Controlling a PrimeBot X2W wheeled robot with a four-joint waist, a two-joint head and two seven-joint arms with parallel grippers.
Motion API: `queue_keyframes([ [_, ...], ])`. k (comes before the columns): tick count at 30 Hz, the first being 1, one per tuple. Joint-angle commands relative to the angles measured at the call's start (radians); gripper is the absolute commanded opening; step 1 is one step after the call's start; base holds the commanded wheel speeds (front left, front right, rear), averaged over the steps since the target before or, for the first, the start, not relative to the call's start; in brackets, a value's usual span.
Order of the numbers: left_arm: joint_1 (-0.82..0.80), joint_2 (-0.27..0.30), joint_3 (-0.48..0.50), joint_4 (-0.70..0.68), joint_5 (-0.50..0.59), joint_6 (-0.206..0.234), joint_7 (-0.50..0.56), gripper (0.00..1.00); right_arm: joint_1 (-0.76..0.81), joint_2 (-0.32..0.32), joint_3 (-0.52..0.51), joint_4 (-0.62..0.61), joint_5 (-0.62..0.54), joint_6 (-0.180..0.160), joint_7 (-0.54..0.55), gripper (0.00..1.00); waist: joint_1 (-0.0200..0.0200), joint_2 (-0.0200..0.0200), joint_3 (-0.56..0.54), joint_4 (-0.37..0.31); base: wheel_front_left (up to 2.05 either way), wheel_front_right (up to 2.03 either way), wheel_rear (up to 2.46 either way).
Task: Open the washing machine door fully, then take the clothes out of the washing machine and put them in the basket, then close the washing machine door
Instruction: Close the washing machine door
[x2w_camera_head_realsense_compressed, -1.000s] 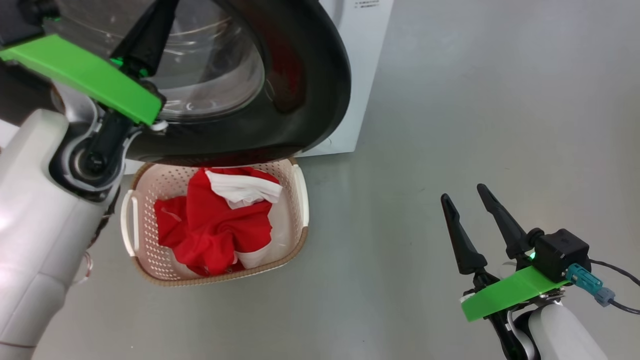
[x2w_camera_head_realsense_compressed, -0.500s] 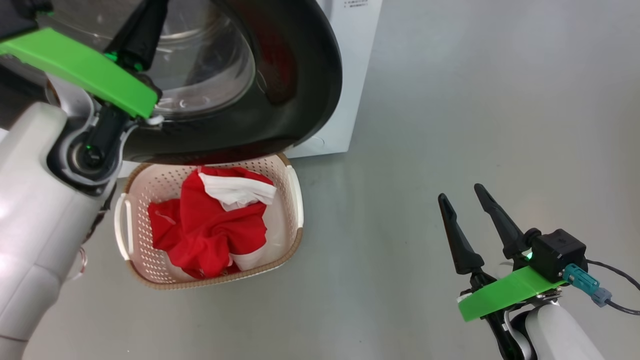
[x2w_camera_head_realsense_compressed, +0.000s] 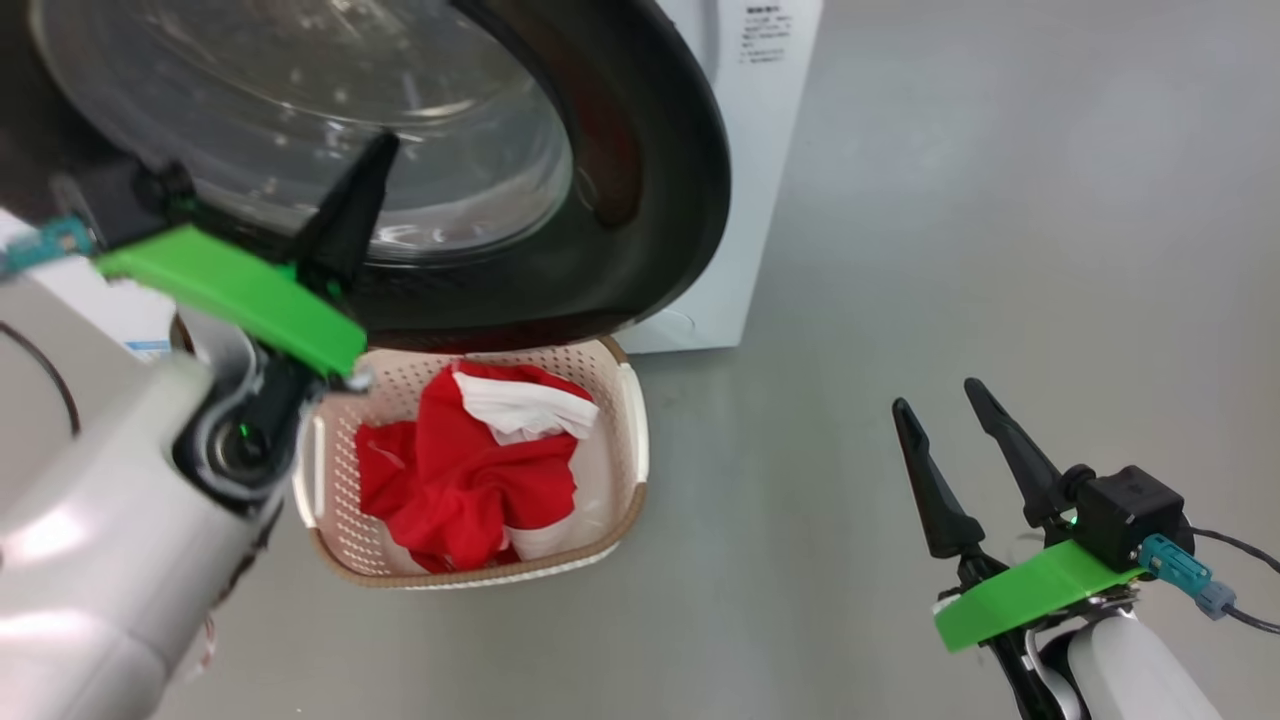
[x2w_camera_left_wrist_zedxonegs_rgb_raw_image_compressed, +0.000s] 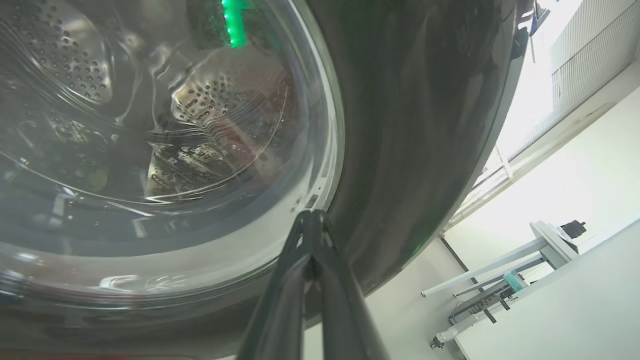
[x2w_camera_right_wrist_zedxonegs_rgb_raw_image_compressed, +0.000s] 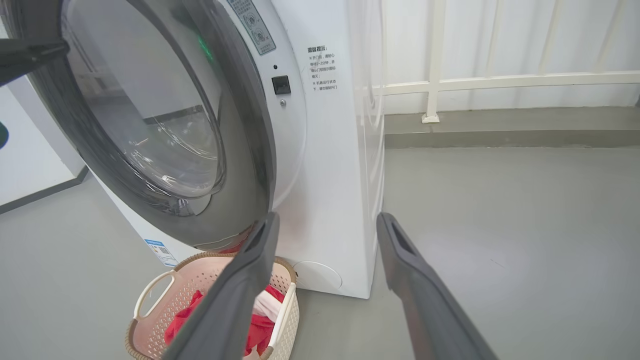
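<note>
Left gripper (x2w_camera_head_realsense_compressed: 383, 148): pinched closed, empty, at glossy black-rimmed round glass door (x2w_camera_head_realsense_compressed: 665, 190).
Right gripper (x2w_camera_head_realsense_compressed: 936, 396): spread, well apart from door.
Red clothes (x2w_camera_head_realsense_compressed: 460, 485): laid in cream perforated basket (x2w_camera_head_realsense_compressed: 636, 440) under door.
Risk: door left ajar if push is glanced off curved glass.

Grey floor (x2w_camera_head_realsense_compressed: 1000, 200), smooth. Basket (x2w_camera_head_realsense_compressed: 335, 480) sits on it, well to the left of the right pincer (x2w_camera_head_realsense_compressed: 936, 395). Washing machine (x2w_camera_head_realsense_compressed: 745, 230) stands on the floor just behind the basket, ahead-left of that pincer.
</note>
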Motion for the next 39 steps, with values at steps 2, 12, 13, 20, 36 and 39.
queue_keyframes([
  [2, 0.021, 0.052, 0.019, -0.019, 0.009, -0.007, -0.025, 0.0, 0.026, -0.016, 0.013, -0.019, 0.004, 0.006, -0.006, 1.0, 0.0, -0.0001, -0.034, 0.032, 0.0, 0.0, 0.0],
  [12, 0.164, 0.069, 0.004, -0.013, 0.034, -0.007, -0.072, 0.0, 0.079, -0.033, -0.002, -0.017, 0.012, 0.006, -0.006, 1.0, 0.0, -0.0001, -0.097, 0.093, 0.0, 0.0, 0.0],
  [13, 0.18, 0.072, 0.007, -0.014, 0.038, -0.007, -0.074, 0.0, 0.085, -0.035, -0.003, -0.016, 0.013, 0.006, -0.006, 1.0, 0.0, -0.0001, -0.104, 0.099, 0.0, 0.0, 0.0],
  [20, 0.312, 0.084, 0.079, -0.021, 0.093, -0.007, -0.078, 0.33, 0.127, -0.042, -0.018, -0.016, 0.02, 0.006, -0.006, 1.0, 0.0, -0.0001, -0.148, 0.139, 0.0, 0.0, 0.0],
  [36, 0.642, 0.087, 0.309, -0.055, 0.241, -0.007, -0.079, 1.0, 0.213, -0.053, -0.037, -0.018, 0.036, 0.006, -0.006, 1.0, 0.0, -0.0001, -0.224, 0.178, 0.0, 0.0, 0.0],
  [39, 0.693, 0.081, 0.347, -0.062, 0.273, -0.007, -0.079, 1.0, 0.229, -0.054, -0.039, -0.017, 0.038, 0.006, -0.006, 1.0, 0.0, -0.0001, -0.237, 0.176, 0.0, 0.0, 0.0],
])
